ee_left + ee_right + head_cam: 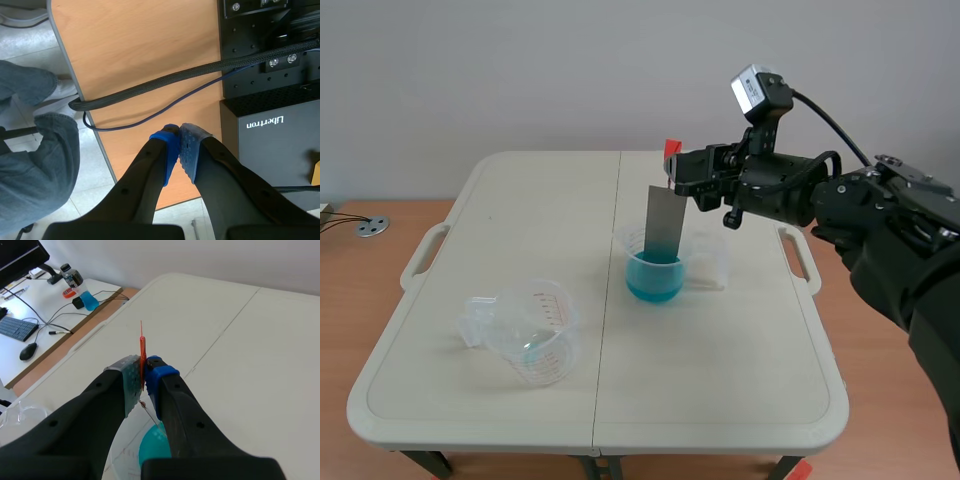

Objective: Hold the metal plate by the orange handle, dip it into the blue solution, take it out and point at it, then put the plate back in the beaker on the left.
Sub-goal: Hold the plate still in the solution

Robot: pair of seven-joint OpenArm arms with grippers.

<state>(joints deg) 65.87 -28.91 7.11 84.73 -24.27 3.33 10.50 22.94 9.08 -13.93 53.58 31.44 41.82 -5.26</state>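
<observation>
Right pincer (145, 372) clamps orange handle (142, 342), metal plate (664, 222) hanging below w/ tip in blue solution (653, 282).

Black arm (890, 230), blue-padded claw (144, 372)

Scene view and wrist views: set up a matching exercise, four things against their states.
1. metal plate
2. clear beaker
3. right gripper
4. left gripper

A. shut on nothing, above a wooden desk
B. holds no blue liquid
C. lower end in the blue solution
D. shut on the orange handle

Pairs: 1-C, 2-B, 3-D, 4-A
</observation>
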